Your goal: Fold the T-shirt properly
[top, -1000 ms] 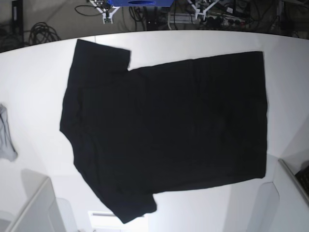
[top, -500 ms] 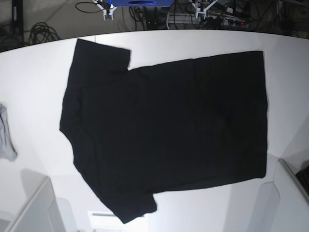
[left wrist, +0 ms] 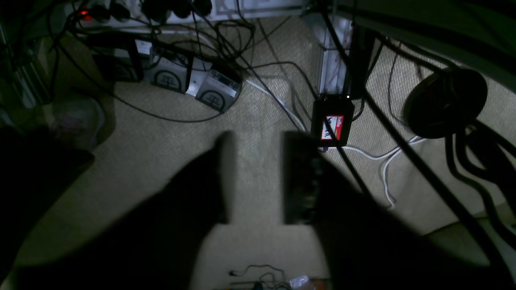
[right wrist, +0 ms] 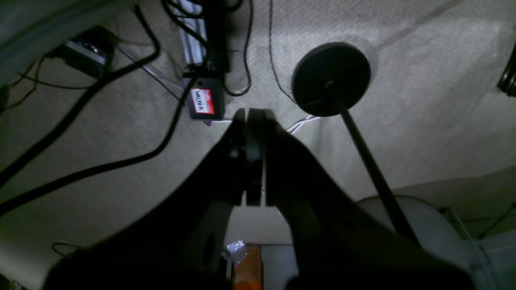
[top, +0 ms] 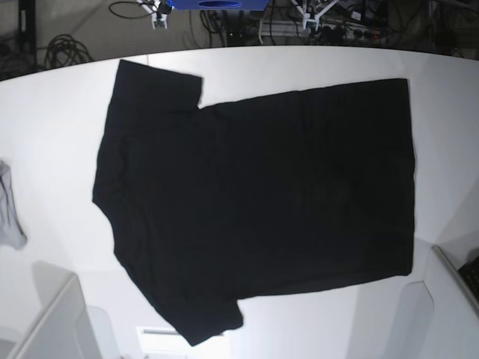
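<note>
The black T-shirt [top: 262, 202] lies spread flat, plain side up, on the white table [top: 52, 120]. Its hem is at the right and its sleeves [top: 157, 86] point to the far and near left. My left gripper shows at the top edge of the base view. In the left wrist view my left gripper [left wrist: 256, 177] hangs over the carpeted floor, its fingers [left wrist: 298, 181] apart with nothing between them. In the right wrist view my right gripper [right wrist: 252, 157] is also over the floor, with its fingers pressed together and holding nothing.
A small grey cloth [top: 9, 209] lies at the table's left edge. White box-like shapes stand at the near left [top: 52, 321] and near right [top: 449, 299]. Cables, power bricks [left wrist: 332, 123] and a round black stand base [right wrist: 330, 78] cover the floor.
The T-shirt and the grey cloth have not moved. A small white part beyond the table's far edge, top left, has shifted slightly upward.
</note>
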You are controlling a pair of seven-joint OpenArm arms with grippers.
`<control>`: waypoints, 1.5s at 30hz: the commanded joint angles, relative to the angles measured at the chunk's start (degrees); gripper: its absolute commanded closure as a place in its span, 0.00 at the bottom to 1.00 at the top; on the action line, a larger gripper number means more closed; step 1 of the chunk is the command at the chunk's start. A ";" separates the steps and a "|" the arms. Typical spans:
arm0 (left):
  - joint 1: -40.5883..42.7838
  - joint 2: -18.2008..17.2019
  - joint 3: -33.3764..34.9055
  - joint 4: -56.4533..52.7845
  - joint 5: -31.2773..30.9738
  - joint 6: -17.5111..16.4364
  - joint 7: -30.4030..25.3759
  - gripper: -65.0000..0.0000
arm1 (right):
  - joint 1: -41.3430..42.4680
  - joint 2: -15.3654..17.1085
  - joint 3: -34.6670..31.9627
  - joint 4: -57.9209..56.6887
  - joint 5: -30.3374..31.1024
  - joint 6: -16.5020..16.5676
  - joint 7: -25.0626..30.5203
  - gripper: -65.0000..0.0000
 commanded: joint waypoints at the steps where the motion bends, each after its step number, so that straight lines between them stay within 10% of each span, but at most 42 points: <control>1: 0.51 0.08 -0.06 -0.12 0.03 0.27 -0.05 0.91 | -1.23 0.04 -0.03 -0.11 -0.31 0.01 0.08 1.00; 8: 3.41 -0.19 -0.06 0.50 0.03 0.27 -1.29 1.00 | -4.57 1.27 -0.03 3.67 -0.22 0.01 0.34 1.00; 22: 18.88 -1.77 0.21 2.96 0.12 0.27 -31.70 1.00 | -24.17 6.63 0.41 33.12 -0.13 -0.25 0.26 1.00; 38: 42.62 -3.09 -0.06 42.69 -0.50 0.27 -32.05 1.00 | -42.20 7.60 13.60 61.26 -0.40 -0.34 -0.09 1.00; 45: 52.11 -8.28 0.56 61.60 -13.24 0.27 -32.05 1.00 | -48.88 7.60 18.44 76.38 -0.40 -0.34 -0.09 1.00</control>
